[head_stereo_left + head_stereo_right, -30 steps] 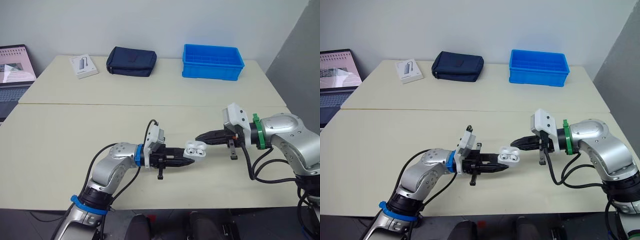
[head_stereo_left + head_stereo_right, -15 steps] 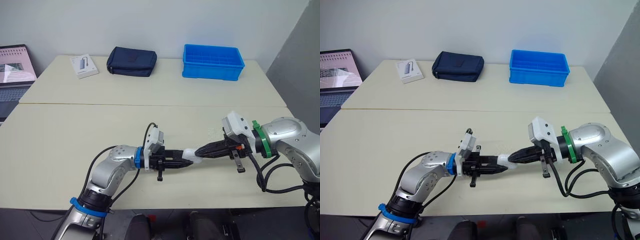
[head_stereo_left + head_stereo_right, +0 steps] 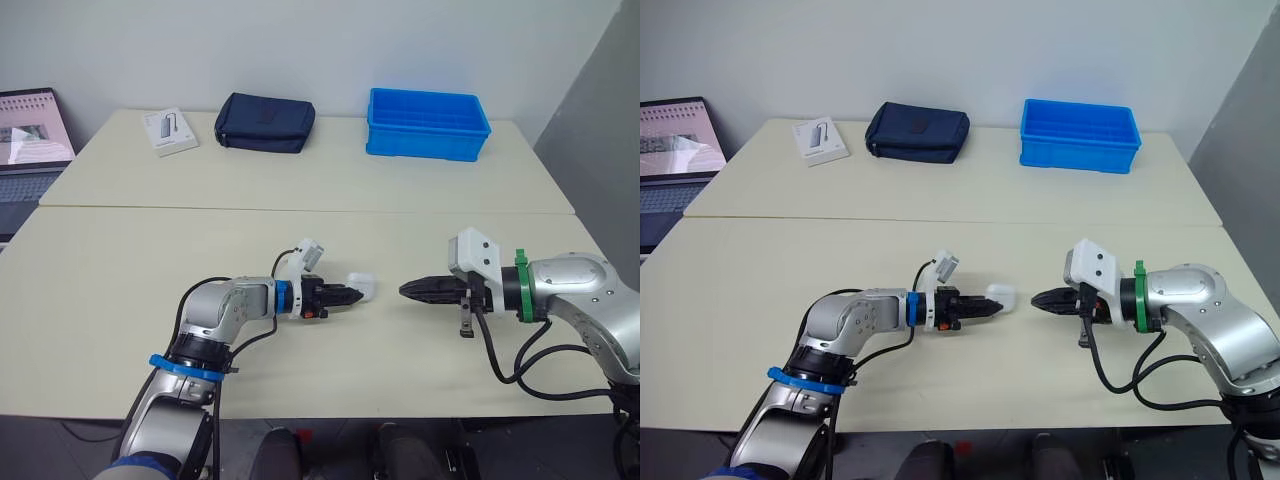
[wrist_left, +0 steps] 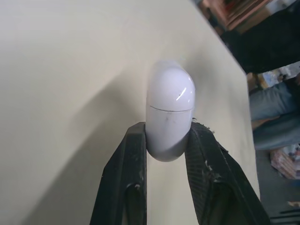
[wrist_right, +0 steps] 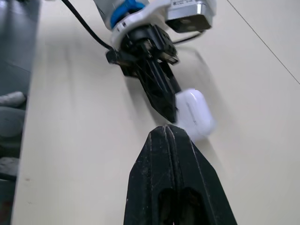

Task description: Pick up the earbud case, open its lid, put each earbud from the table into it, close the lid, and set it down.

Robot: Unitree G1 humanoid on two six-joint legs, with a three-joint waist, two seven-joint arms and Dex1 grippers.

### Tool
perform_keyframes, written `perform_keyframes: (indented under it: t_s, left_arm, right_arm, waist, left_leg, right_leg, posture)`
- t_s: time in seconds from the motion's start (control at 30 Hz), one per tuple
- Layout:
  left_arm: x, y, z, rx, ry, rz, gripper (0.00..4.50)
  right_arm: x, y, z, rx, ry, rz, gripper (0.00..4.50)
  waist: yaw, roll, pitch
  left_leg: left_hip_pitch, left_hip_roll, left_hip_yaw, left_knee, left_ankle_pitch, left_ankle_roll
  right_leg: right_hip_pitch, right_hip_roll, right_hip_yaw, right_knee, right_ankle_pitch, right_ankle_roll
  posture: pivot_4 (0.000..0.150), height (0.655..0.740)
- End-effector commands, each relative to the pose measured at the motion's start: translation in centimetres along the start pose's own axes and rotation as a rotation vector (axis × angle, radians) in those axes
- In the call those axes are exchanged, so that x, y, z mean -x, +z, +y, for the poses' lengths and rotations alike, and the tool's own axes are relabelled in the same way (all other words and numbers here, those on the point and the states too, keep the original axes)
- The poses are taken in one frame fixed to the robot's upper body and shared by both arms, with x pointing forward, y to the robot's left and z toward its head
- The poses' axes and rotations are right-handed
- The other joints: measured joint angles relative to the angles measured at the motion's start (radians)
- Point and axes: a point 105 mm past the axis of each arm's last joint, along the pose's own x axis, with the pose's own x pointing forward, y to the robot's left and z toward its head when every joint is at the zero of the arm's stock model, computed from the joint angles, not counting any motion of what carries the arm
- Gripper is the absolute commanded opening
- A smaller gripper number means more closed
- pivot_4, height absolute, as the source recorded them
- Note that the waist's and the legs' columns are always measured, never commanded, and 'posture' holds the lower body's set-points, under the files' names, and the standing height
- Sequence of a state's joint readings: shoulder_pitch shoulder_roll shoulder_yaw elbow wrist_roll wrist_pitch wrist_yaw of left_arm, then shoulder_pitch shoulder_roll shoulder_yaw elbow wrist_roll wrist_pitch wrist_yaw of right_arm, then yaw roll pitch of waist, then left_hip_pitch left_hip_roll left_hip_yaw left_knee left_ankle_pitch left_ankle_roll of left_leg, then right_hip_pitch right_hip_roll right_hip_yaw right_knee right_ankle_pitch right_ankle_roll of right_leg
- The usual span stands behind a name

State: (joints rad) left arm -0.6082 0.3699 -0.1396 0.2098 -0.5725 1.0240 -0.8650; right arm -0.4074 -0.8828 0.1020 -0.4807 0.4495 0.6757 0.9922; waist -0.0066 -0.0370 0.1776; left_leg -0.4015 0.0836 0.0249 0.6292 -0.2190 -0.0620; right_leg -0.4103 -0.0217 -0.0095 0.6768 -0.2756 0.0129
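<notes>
Both arms reach inward, hands pointing at each other.
The left hand (image 3: 350,294) points to the robot's right, fingers clamped on the closed earbud case (image 3: 364,288). The right hand (image 3: 408,291) faces it, near but apart, fingers pressed together.

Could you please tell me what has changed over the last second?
The earbud case had its lid open a second ago; the lid is now closed. The right tool, shut, pressed against the case and has drawn back toward the robot's right. The left tool stays clamped on the case. The blue bin and dark pouch have not moved.
</notes>
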Motion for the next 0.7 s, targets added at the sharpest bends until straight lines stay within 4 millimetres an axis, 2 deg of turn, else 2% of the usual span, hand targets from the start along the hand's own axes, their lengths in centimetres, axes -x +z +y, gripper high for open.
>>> perform_keyframes:
  t_s: [0.03,0.07,0.2,0.4,0.47,0.63,0.7]
  left_arm:
    - [0.4,-0.3,0.7,0.022,0.023,0.046,0.76]
    - [0.6,-0.5,1.1,0.017,0.038,0.057,0.76]
    - [1.4,-0.9,2.0,-0.012,0.08,0.082,2.08]
    - [5.1,-0.9,3.0,-0.184,0.171,0.11,3.9]
    - [6.9,-0.9,2.9,-0.234,0.195,0.109,4.5]
    - [11.2,-0.2,2.6,-0.443,0.284,0.089,4.5]
    - [12.7,0.4,1.6,-0.559,0.263,0.065,4.5]
  right_arm:
    - [0.3,0.2,-0.3,0.055,-0.032,0.021,0.0]
    - [0.3,0.2,-0.4,0.057,-0.033,0.026,0.0]
    - [0.4,0.0,-0.2,0.057,-0.022,0.032,0.0]
    - [0.9,-0.1,0.0,0.072,0.005,0.047,0.0]
    - [1.2,0.0,-0.1,0.091,0.018,0.053,0.62]
    - [2.5,0.4,-1.1,0.136,0.032,0.068,2.41]
    - [3.2,0.7,-1.6,0.179,0.031,0.076,3.19]
  waist:
    - [-0.001,0.0,0.0]
    - [-0.001,0.0,0.0]
    - [-0.002,0.0,0.0]
    - [-0.018,0.0,0.0]
    - [-0.028,0.0,0.0]
    - [-0.033,0.001,0.0]
    - [-0.03,0.001,0.001]
  left_leg:
    - [0.0,0.0,0.0,0.0,0.0,0.0]
    - [0.0,0.0,0.0,0.0,0.0,0.0]
    - [0.001,0.0,0.0,0.0,0.0,0.0]
    - [0.003,0.0,0.0,0.0,0.0,0.0]
    - [0.003,0.0,-0.001,0.0,0.0,0.0]
    - [0.004,0.002,0.0,-0.001,0.0,0.0]
    - [0.002,0.002,0.0,-0.001,0.0,0.0]
  right_leg:
    - [0.0,0.0,0.0,0.0,0.0,0.0]
    - [0.0,0.0,0.0,0.0,0.0,0.0]
    - [0.0,0.0,0.0,0.001,0.0,0.0]
    - [0.001,0.0,0.0,0.003,0.0,-0.001]
    - [0.001,0.0,0.001,0.003,0.0,-0.001]
    - [0.0,0.001,0.001,0.003,0.0,-0.002]
    - [-0.001,0.001,0.001,0.003,0.0,-0.002]
  posture:
    - [0.15,0.7324]
    - [0.15,0.7324]
    - [0.15,0.7324]
    - [0.15,0.7324]
    - [0.15,0.7324]
    - [0.15,0.7324]
    - [0.15,0.7324]
